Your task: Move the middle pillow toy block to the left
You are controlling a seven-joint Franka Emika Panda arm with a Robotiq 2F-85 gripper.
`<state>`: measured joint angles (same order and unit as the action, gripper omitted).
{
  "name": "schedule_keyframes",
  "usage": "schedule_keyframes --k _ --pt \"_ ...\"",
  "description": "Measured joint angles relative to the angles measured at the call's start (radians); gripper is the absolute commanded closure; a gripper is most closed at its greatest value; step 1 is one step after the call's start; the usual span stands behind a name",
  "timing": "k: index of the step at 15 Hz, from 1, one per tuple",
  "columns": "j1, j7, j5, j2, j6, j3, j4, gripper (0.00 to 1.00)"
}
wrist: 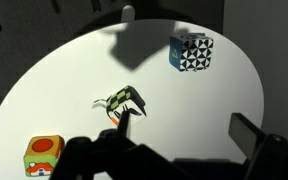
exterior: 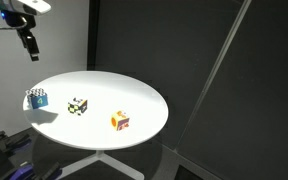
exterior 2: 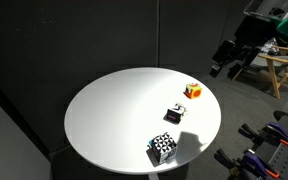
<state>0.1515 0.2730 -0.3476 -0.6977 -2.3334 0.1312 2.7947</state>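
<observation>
The middle pillow toy block (exterior: 78, 105) is a small white cube with black and green patches, near the centre of the round white table (exterior: 134, 90). It also shows in the other exterior view (exterior 2: 174, 114) and in the wrist view (wrist: 125, 99). My gripper (exterior: 29, 45) hangs high above and beyond the table's edge, well clear of all the cubes; it also shows in an exterior view (exterior 2: 232, 64). In the wrist view its two fingers (wrist: 184, 130) are spread apart with nothing between them.
A blue-and-white cube (exterior: 36, 98) (exterior 2: 163, 148) (wrist: 191, 52) sits near one table edge. An orange-yellow cube with red (exterior: 120, 121) (exterior 2: 193, 90) (wrist: 44, 156) sits on the middle block's other side. Dark curtains surround the table. A wooden chair (exterior 2: 277, 68) stands behind the arm.
</observation>
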Motion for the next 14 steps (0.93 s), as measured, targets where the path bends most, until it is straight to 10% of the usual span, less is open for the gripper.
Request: schedule_keyframes --k 14 --pt "-0.038 -0.083 0.125 0.205 0.001 -0.012 -0.147 0.00"
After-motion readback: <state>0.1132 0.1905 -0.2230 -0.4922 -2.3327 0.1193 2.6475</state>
